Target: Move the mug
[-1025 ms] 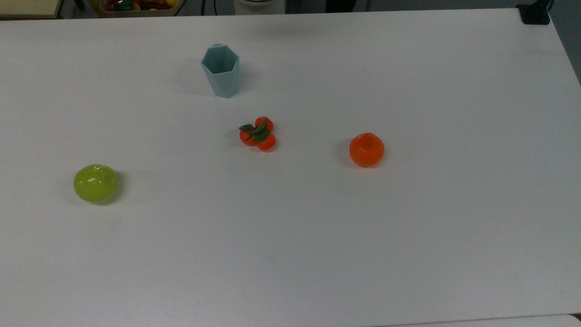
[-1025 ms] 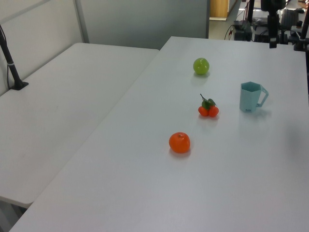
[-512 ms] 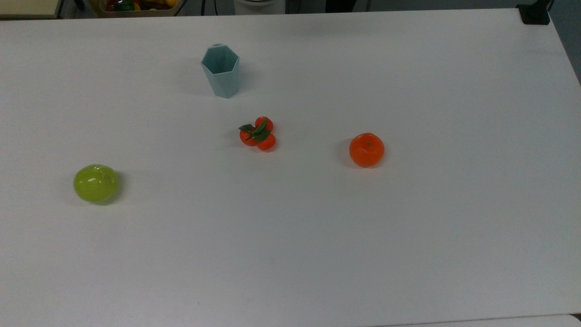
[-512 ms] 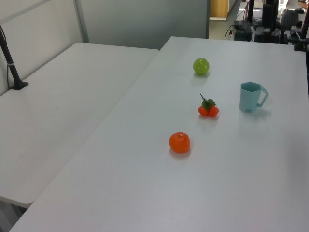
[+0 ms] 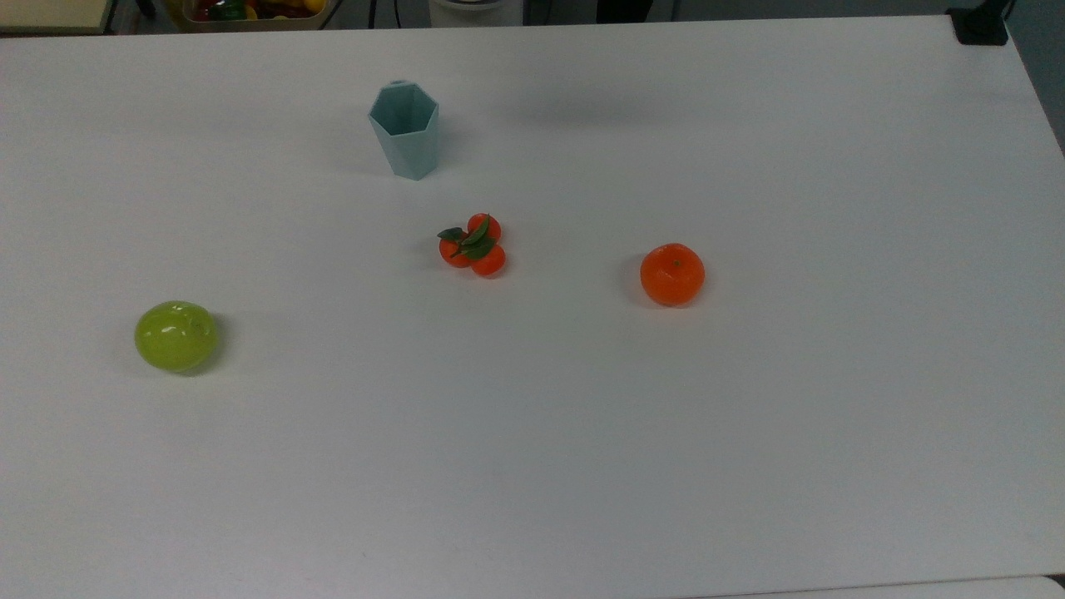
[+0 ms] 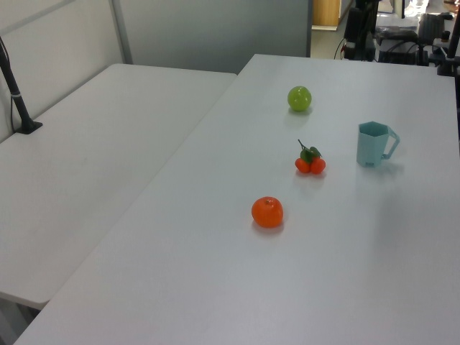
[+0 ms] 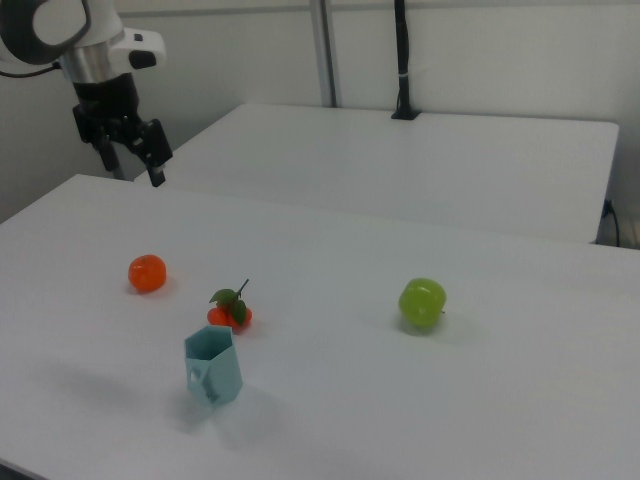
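I see my arm (image 7: 70, 40) at the far left of the right view, its white and grey wrist angled downward. The black gripper (image 7: 145, 158) hangs below it, tilted toward the right view's right, held high in the air and touching nothing. The two fingers (image 7: 157, 150) stand a little apart, so the jaws look parted with nothing between them.

A pale teal-blue faceted plastic mug (image 5: 404, 129) sits plain and unpatterned on the white tabletop (image 5: 749, 416). Near it, a cluster of small red-orange fruits (image 5: 473, 245) topped with dark green leaves. To the top view's right, a round bright orange fruit (image 5: 672, 274); far to the top view's left, a glossy yellow-green apple (image 5: 175, 335). In the right view, a black two-finger gripper (image 7: 150, 170) hangs from a white arm (image 7: 70, 30).
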